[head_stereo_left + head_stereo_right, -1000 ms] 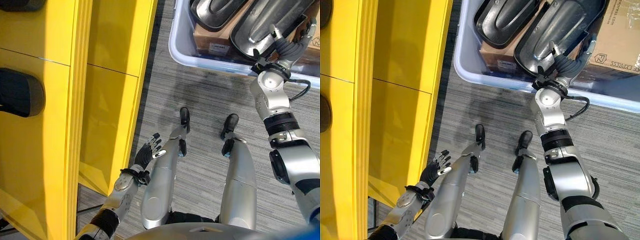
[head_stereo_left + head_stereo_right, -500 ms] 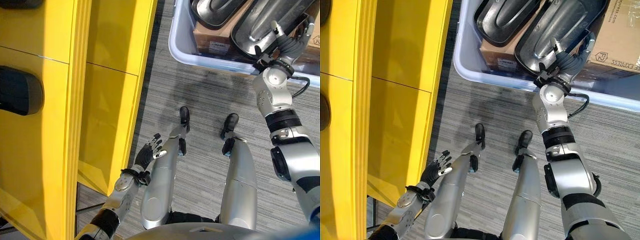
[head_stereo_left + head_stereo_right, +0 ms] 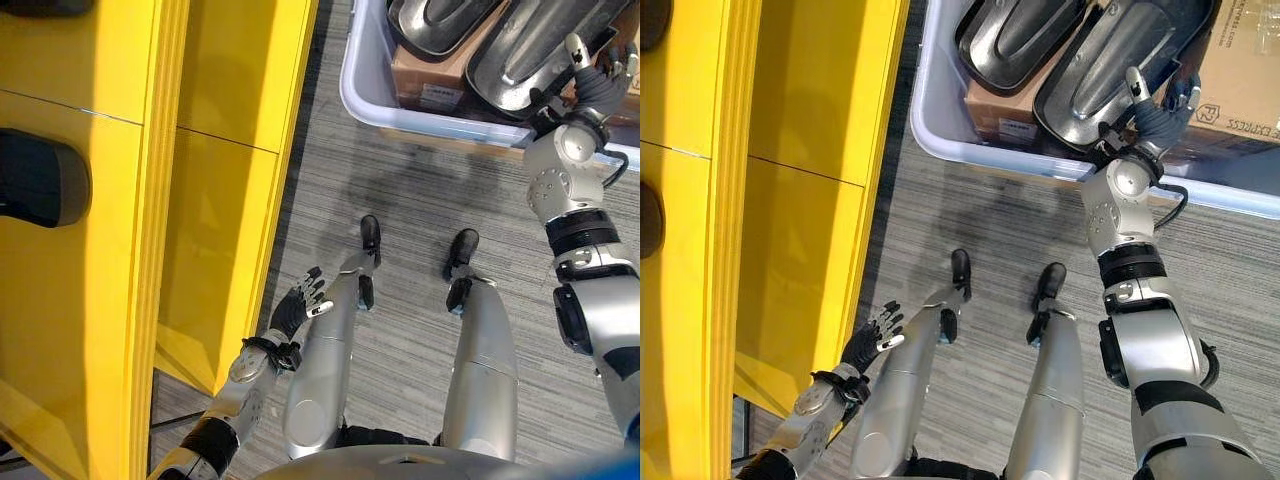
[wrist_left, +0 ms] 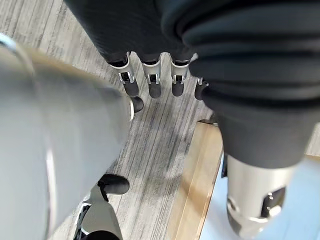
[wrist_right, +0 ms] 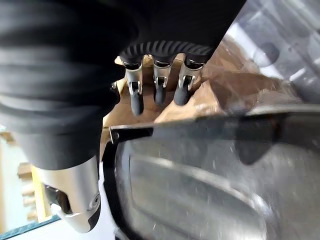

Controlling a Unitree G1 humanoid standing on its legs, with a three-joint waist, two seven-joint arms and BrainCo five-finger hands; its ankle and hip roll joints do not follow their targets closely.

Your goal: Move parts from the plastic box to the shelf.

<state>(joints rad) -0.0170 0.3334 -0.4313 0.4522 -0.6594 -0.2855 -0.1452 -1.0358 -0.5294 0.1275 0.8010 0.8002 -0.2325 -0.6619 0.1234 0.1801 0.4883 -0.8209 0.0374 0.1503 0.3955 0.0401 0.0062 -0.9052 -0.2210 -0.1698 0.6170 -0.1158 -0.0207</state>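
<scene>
A: Where are the parts at this moment?

B: Two dark parts lie in the box [image 3: 930, 120], on top of cardboard cartons [image 3: 1240, 80]. The near part [image 3: 1110, 75] is just under the right hand [image 3: 1155, 115]. The other part [image 3: 1015, 35] lies beside it, toward the shelf [image 3: 110, 200]. Two more dark parts [image 3: 35, 185] already sit on the shelf.

A: Does the right hand hold the near part?

B: I think not yet. In the right wrist view the fingers [image 5: 157, 90] are straight and apart, over the rim of the part, with the thumb on the other side of that rim. Nothing is clamped. I judge that it is at the reach step, before the grasp.

A: And the left hand?

B: The left hand [image 3: 300, 305] hangs low beside the shelf, with relaxed fingers and empty.

A: What can go wrong from here?

B: The part looks smooth, wide and curved. If the fingers close only on the thin rim, it may slip or swing down when lifted, because most of its mass lies away from the hand. It also rests tilted on a carton, so a push from the fingers may slide it deeper into the box. During the carry, the long part may hit the wall of the box or the yellow edge of the shelf.
</scene>
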